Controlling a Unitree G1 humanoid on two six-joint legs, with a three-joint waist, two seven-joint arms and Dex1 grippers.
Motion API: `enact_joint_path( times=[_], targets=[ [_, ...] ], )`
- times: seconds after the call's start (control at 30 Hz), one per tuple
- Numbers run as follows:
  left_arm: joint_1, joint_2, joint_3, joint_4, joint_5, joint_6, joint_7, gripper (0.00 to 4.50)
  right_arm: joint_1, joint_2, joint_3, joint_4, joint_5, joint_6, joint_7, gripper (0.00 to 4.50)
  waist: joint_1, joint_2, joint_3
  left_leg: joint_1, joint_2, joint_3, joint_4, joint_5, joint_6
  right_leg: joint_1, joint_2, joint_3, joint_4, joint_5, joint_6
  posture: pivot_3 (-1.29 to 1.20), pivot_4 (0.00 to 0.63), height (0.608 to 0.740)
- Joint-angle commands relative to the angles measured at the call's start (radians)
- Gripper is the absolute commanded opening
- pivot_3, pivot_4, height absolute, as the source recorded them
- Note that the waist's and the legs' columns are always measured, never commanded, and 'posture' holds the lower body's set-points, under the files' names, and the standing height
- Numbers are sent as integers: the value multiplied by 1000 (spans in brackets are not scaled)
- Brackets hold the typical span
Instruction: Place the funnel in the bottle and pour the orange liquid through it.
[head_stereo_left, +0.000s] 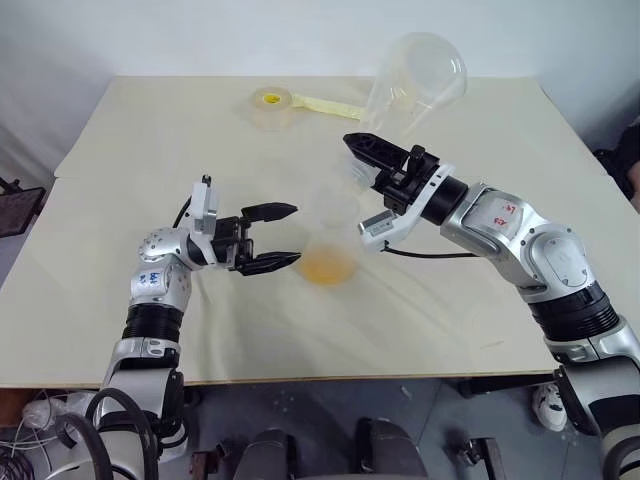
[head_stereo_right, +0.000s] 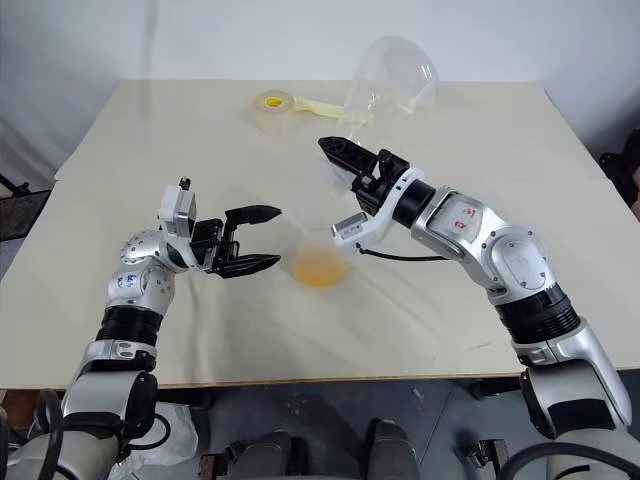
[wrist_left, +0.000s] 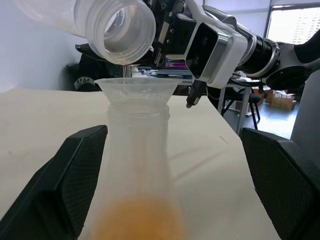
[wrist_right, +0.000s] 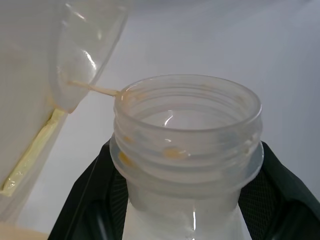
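Jaws: right gripper (head_stereo_right: 335, 148) clamped the tilted pouring flask (head_stereo_right: 390, 80); left gripper (head_stereo_right: 268, 239) gaped beside the bottle (head_stereo_right: 318, 255).
Light, slick plastic; it looked best held at the neck, under the funnel (wrist_left: 135, 90).

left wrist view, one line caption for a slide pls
Tilted clear container drips into the funnel seated in the bottle, orange liquid pooled below, between open left gripper fingers.
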Motion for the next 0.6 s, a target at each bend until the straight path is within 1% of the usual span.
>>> enact_joint_path(
  times=[0.03, 0.2, 0.3, 0.37, 0.43, 0.47, 0.5, 0.53, 0.57, 0.6],
  targets=[
    [-15, 0, 9, -4, 6, -11, 19, 4500, 1, 19, -34, -45, 74, 15, 32, 2463, 0, 0, 0, 0, 0, 0, 0, 0, 0, 0, 0, 0, 0, 0, 0, 0, 150, 740],
    [-12, 3, 7, -4, 19, -5, 52, 4500, 58, 93, -84, -84, 242, 110, 122, 2463, 0, 0, 0, 0, 0, 0, 0, 0, 0, 0, 0, 0, 1, 0, 0, 0, 150, 740],
    [-13, 2, 7, 0, 32, 0, 88, 4500, 88, 153, -124, -132, 349, 216, 190, 2463, 1, 0, 0, 0, 0, -1, 0, 0, 0, 0, 0, 0, 1, 0, 0, 0, 150, 740],
    [-12, 2, 9, -2, 39, 0, 114, 4500, 113, 212, -171, -180, 438, 340, 234, 2463, 1, 0, 0, 0, 0, -2, 0, 0, 0, 0, 0, 0, 1, 0, 0, 0, 150, 740],
    [-7, 4, 13, -9, 45, 3, 142, 4500, 131, 282, -232, -236, 535, 529, 290, 2463, 1, 0, 0, 0, 0, -4, 0, 0, 0, 0, 0, -1, 2, 0, 0, 0, 150, 740],
    [-2, 7, 15, -16, 43, 10, 150, 4500, 135, 311, -274, -266, 601, 626, 318, 2463, 1, 0, 0, 0, 0, -5, 0, 0, 0, 0, 0, -1, 2, 0, 0, 0, 150, 740],
    [4, 12, 17, -25, 44, 22, 167, 4500, 129, 356, -349, -288, 676, 759, 320, 2463, 2, 0, 0, 0, 0, -7, 1, 0, 0, 0, 0, -1, 2, 0, 0, 0, 150, 740],
    [10, 16, 18, -33, 44, 31, 179, 4500, 124, 384, -397, -305, 725, 850, 319, 2463, 3, 0, 0, 0, -1, -9, 1, 0, 0, 0, 0, -1, 3, 0, 0, 0, 150, 740],
    [16, 19, 20, -42, 37, 34, 177, 4500, 122, 396, -446, -315, 775, 933, 327, 2463, 4, 0, 0, 0, -1, -10, 1, 0, 0, 1, 0, -1, 3, 0, 0, 0, 150, 740],
    [23, 22, 22, -52, 34, 41, 186, 4500, 126, 392, -484, -321, 810, 962, 328, 2463, 4, 0, 0, 0, -2, -12, 1, 0, 0, 1, 0, -1, 4, 0, 0, 0, 150, 740]
  ],
)
